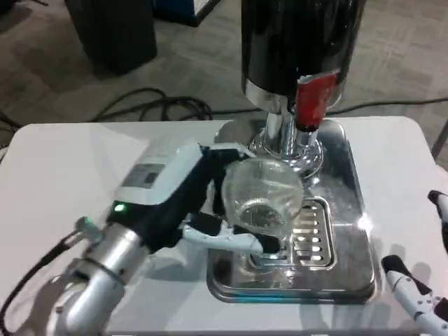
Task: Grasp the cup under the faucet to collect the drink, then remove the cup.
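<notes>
A clear plastic cup [264, 198] is held by my left hand [187, 194], whose fingers wrap its near and left sides. The cup sits tilted just above the metal drip tray [348, 210], in front of and slightly left of the chrome faucet [289, 140] with its red handle [315, 98]. The black dispenser body [297, 42] stands behind. My right hand [418, 288] is held above the table's right edge, fingers apart, holding nothing.
The drip grate [311, 234] lies in the tray beneath the cup. Black cables [154, 106] run across the floor behind the white table [70, 182]. A dark bin [112, 31] stands on the floor at the back left.
</notes>
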Robot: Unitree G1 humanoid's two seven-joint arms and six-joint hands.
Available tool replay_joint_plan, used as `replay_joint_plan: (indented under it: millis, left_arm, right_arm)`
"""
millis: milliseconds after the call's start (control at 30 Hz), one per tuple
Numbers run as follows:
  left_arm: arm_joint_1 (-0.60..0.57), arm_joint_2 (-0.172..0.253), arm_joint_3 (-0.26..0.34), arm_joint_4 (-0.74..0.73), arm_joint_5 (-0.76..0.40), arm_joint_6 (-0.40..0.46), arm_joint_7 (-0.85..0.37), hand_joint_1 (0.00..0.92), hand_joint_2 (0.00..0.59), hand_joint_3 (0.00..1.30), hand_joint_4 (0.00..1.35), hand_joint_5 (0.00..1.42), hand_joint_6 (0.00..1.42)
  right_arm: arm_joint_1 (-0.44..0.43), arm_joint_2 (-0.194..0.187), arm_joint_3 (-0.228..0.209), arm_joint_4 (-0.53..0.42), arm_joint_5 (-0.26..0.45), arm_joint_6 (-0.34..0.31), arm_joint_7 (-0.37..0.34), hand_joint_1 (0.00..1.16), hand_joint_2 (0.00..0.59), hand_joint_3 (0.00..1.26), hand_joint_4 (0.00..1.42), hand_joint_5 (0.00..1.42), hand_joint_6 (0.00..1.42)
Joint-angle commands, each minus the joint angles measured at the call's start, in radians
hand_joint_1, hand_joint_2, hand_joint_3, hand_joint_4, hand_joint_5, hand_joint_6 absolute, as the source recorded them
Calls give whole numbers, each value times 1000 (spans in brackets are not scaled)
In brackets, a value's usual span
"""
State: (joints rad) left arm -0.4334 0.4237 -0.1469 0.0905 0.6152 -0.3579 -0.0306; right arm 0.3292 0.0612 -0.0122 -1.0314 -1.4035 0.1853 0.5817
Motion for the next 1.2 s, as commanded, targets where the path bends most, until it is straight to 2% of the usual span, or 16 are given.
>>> replay_joint_plan:
  millis: [33, 567, 900, 967, 1067, 1133, 1200]
  left_arm:
    - [-27, -14, -26, 25, 22, 14, 23, 679, 0, 958, 1046, 1272, 1424]
    - [-101, -77, -93, 82, 83, 95, 59, 663, 0, 950, 1033, 1259, 1424]
    - [-117, -97, -116, 65, 97, 178, 40, 593, 0, 835, 939, 1133, 1401]
    - [-117, -98, -121, 56, 102, 196, 35, 571, 0, 807, 894, 1109, 1379]
    - [-111, -93, -125, 36, 107, 223, 19, 508, 9, 721, 732, 964, 1287]
    - [-105, -86, -126, 22, 108, 235, 6, 414, 53, 660, 584, 835, 1172]
    - [-102, -81, -127, 12, 108, 245, -7, 325, 77, 617, 522, 740, 1131]
  right_arm:
    - [28, 28, -48, -16, 44, -26, -37, 58, 361, 15, 0, 0, 106]
    - [84, 58, -179, -16, 168, -132, -84, 64, 354, 23, 0, 0, 113]
    - [134, 83, -257, -16, 245, -204, -110, 78, 375, 33, 0, 0, 114]
    - [139, 89, -272, -16, 260, -217, -112, 80, 377, 34, 0, 0, 116]
    - [144, 95, -293, -16, 283, -234, -113, 81, 379, 37, 0, 0, 121]
    - [147, 97, -304, -16, 295, -244, -114, 84, 380, 50, 0, 0, 126]
    - [151, 99, -316, -16, 310, -252, -114, 94, 377, 62, 0, 0, 128]
